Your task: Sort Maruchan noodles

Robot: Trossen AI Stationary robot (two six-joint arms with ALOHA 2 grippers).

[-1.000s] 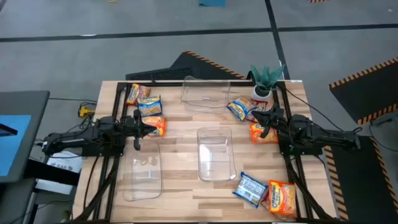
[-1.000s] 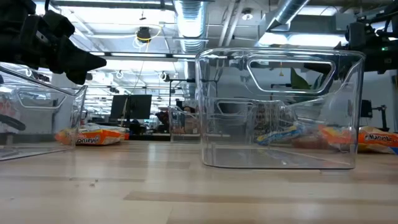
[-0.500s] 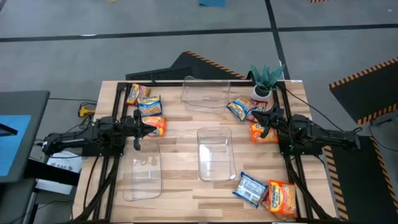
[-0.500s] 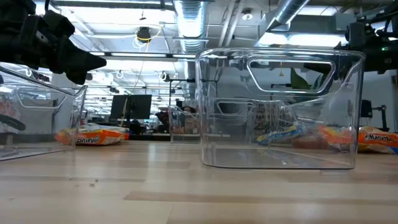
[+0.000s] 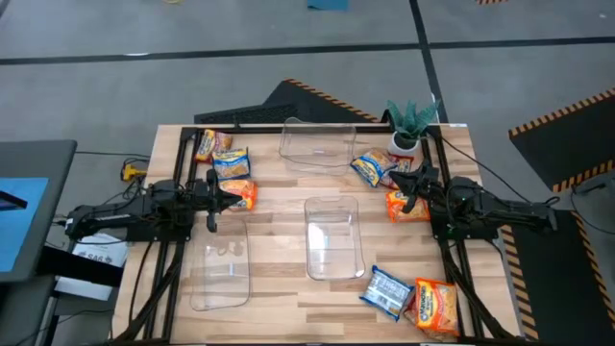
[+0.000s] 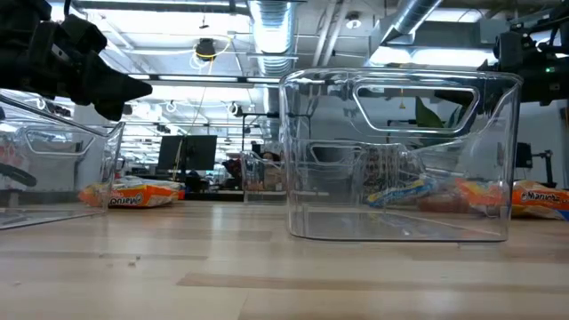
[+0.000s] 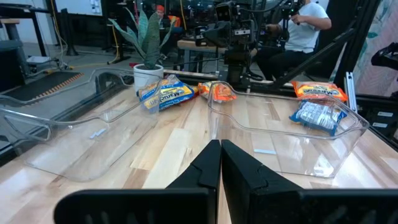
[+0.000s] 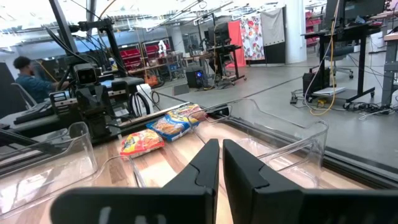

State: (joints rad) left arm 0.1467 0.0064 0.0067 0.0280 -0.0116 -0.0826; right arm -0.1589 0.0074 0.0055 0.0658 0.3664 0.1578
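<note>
I find Maruchan noodles [image 5: 234,165] scattered at both desk [image 5: 279,231] ends, none binned. Left gripper [image 5: 213,190] and right gripper [image 5: 413,188] hover, left fingers pressed together, right slightly open, empty. Packets look light, crinkly, slippery; I'd pinch an edge.

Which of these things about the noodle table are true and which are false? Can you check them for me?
1. The three clear plastic bins have noodle packets inside. False: all three look empty.
2. The small potted green plant stands at the far edge of the wooden table, on the right arm's side. True.
3. The left gripper is wide open. False: its fingers are closed together, holding nothing.
4. A blue-and-white noodle packet lies beside a bright orange noodle packet at the near right corner. True.
5. The right gripper holds a packet in the air. False: it holds nothing, and every packet lies on the table.
</note>
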